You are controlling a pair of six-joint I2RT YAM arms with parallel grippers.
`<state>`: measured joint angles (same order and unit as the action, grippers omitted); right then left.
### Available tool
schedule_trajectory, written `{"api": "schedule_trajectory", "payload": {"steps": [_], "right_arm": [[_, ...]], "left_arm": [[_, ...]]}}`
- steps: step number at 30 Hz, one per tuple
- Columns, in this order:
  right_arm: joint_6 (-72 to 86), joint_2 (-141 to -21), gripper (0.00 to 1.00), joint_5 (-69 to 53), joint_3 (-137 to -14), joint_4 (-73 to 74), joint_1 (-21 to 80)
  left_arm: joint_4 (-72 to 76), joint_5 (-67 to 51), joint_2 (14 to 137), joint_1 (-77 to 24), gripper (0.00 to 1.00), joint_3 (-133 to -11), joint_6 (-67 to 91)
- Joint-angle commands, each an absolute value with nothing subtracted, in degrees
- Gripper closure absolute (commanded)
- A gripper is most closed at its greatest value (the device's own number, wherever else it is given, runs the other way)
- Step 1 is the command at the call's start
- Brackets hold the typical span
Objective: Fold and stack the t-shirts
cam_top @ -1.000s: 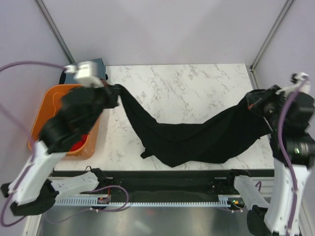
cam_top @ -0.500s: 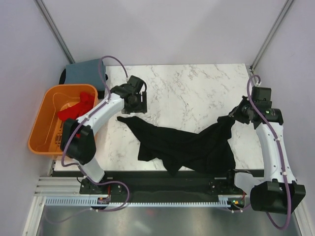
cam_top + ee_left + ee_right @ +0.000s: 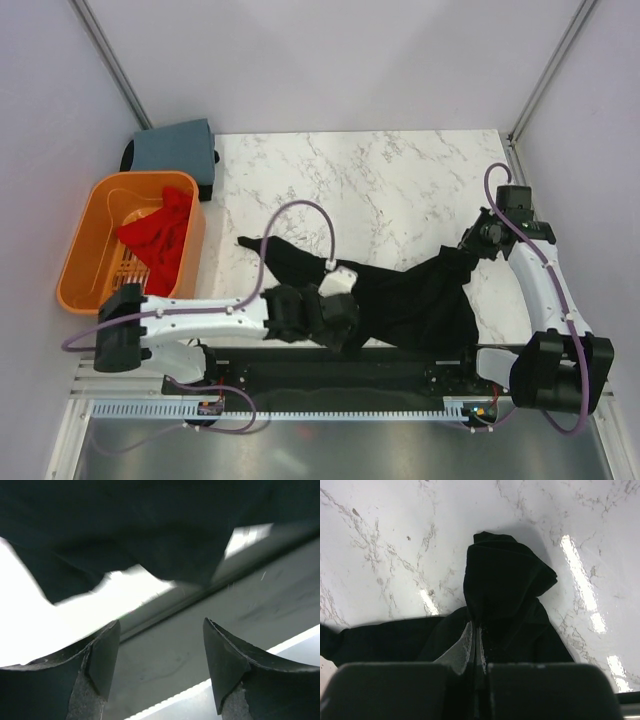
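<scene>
Right tool (image 3: 470,243) is pinched tight on a bunched fold of the black t-shirt (image 3: 400,295) near the right edge of the table (image 3: 380,180). At the near edge, the left tool (image 3: 340,322) is spread wide and holds nothing, just beside the garment's hem. The black t-shirt lies crumpled along that near edge.

tabletop (image 3: 380,180): arm bases along its near edge.
spread t-shirt (image 3: 410,295): on the tabletop along the near edge, from left of the middle to near the right edge.
bin (image 3: 75,255): on the tabletop, at the left edge.
second t-shirt (image 3: 160,232): inside the bin.
folded cloth (image 3: 172,148): at the far left corner, behind the bin.
left gripper (image 3: 340,322): middle of the near edge, over the spread t-shirt's near hem.
right gripper (image 3: 478,240): near the right edge, on the spread t-shirt's right end.
</scene>
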<state>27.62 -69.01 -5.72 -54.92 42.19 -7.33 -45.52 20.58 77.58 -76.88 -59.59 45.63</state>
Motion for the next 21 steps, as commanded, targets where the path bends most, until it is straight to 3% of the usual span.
{"api": "schedule_trajectory", "payload": {"steps": [1, 5, 9, 16, 21], "right_arm": [[27.60, -66.10, 1.00, -6.15, -52.92, 39.99, -7.29], [27.51, -64.34, 1.00, -6.59, -51.59, 40.25, -7.29], [27.16, -62.49, 1.00, -6.94, -51.15, 41.22, -7.29], [26.81, -61.17, 1.00, -7.56, -50.36, 41.57, -7.29], [26.81, -61.17, 1.00, -7.73, -50.54, 41.57, -7.29]], "left_arm": [[-38.78, 23.64, 85.04, -82.78, 0.25, -57.74, 55.54], [-38.84, 25.13, 96.20, -85.60, 0.14, -63.88, 53.09], [-40.08, 26.10, 104.30, -86.40, 0.12, -69.86, 52.82], [-42.88, 27.59, 111.34, -86.31, 0.15, -73.91, 54.13], [-52.20, 30.76, 114.26, -83.95, 0.26, -75.85, 61.78]]}}
